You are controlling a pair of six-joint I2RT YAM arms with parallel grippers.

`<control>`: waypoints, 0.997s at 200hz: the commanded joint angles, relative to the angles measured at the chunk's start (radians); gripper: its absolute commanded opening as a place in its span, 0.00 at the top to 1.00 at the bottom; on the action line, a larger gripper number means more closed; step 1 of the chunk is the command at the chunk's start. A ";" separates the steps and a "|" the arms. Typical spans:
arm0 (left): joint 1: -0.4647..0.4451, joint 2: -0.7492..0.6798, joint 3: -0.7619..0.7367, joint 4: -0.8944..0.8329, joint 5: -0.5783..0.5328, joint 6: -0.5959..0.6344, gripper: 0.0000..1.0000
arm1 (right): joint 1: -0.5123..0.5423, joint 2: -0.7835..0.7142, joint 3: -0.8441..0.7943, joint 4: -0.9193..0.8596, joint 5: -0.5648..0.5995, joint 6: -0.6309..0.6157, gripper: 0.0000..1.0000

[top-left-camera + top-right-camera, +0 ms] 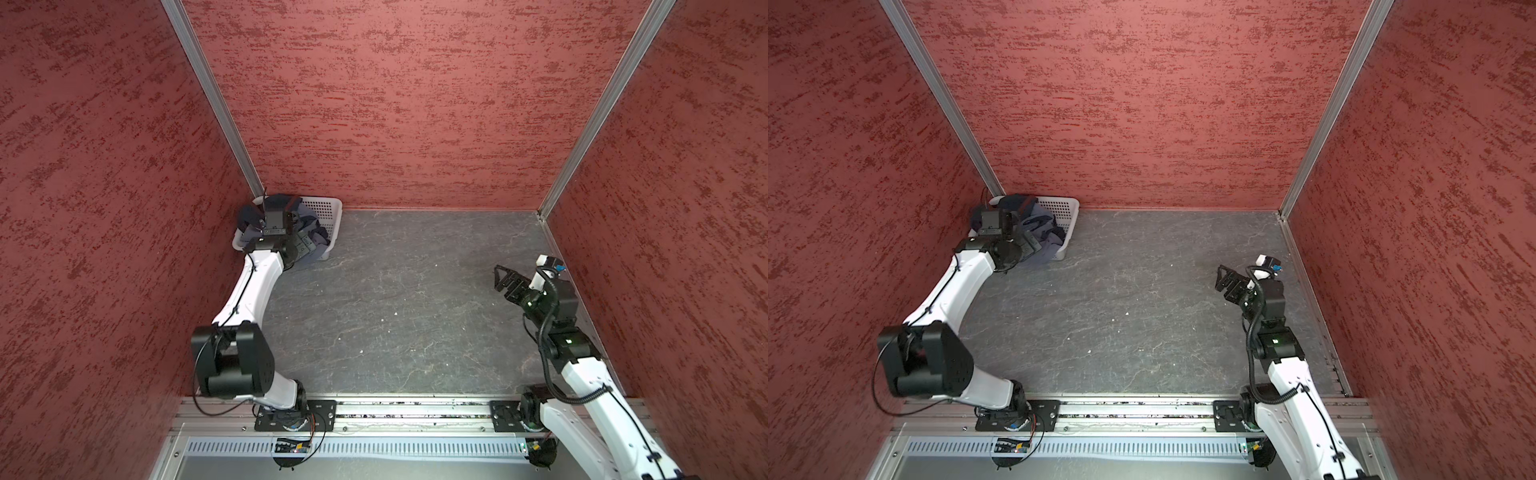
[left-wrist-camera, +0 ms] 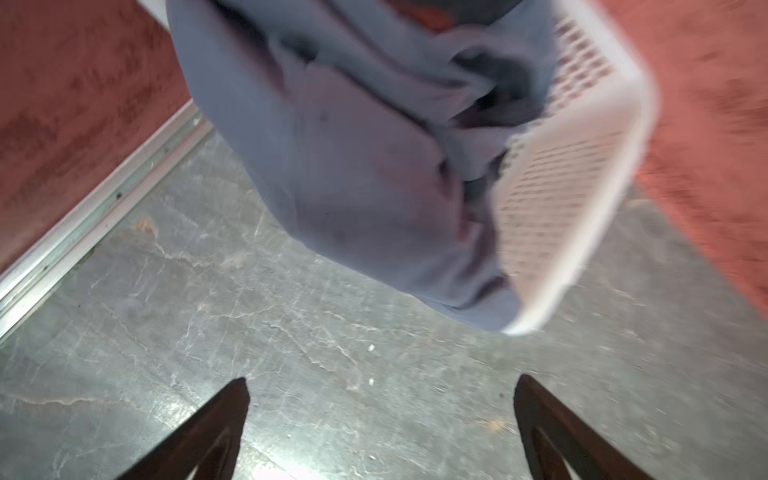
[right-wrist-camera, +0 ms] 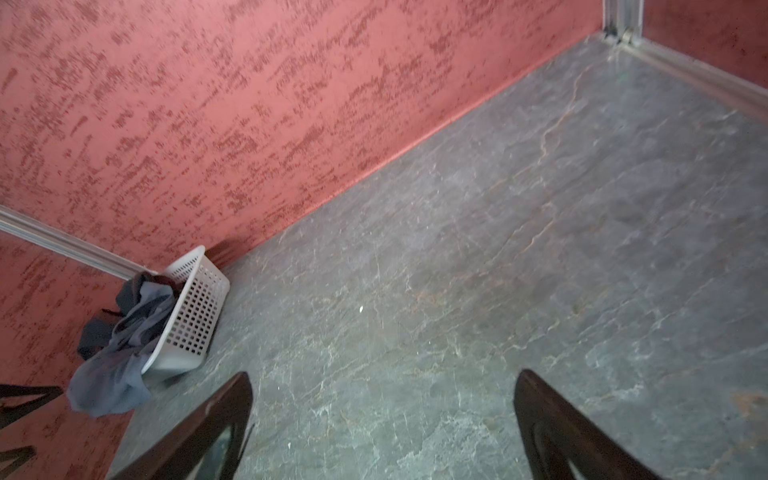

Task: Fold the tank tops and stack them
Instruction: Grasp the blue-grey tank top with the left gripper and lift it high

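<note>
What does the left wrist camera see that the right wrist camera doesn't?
Left wrist only: a blurred close-up of folds in the slate-blue tank top spilling over the rim of the basket. Right wrist only: the open right gripper, the whole basket in its corner, and the opposite far corner. Both: that top, the basket, the grey table.

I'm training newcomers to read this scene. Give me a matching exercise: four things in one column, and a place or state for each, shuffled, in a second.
Things
1. white perforated plastic basket
2. slate-blue cloth tank top
3. left end effector
4. right end effector

Places or states
A. open, on the right side of the grey stone-patterned table
B. in the table's far-left corner
C. open, close by the basket
D. hanging over the basket's rim

Pairs: 1-B, 2-D, 3-C, 4-A
</note>
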 commanded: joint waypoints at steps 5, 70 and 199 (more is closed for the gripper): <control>0.034 0.075 0.099 -0.022 0.022 -0.018 0.00 | 0.004 0.028 -0.016 0.058 -0.081 0.051 0.01; 0.063 0.274 0.262 -0.019 0.040 -0.009 0.21 | 0.005 0.036 -0.038 0.068 -0.106 0.033 0.01; 0.016 0.318 0.568 -0.140 0.011 0.046 0.93 | 0.006 -0.020 -0.023 -0.007 -0.102 0.015 0.01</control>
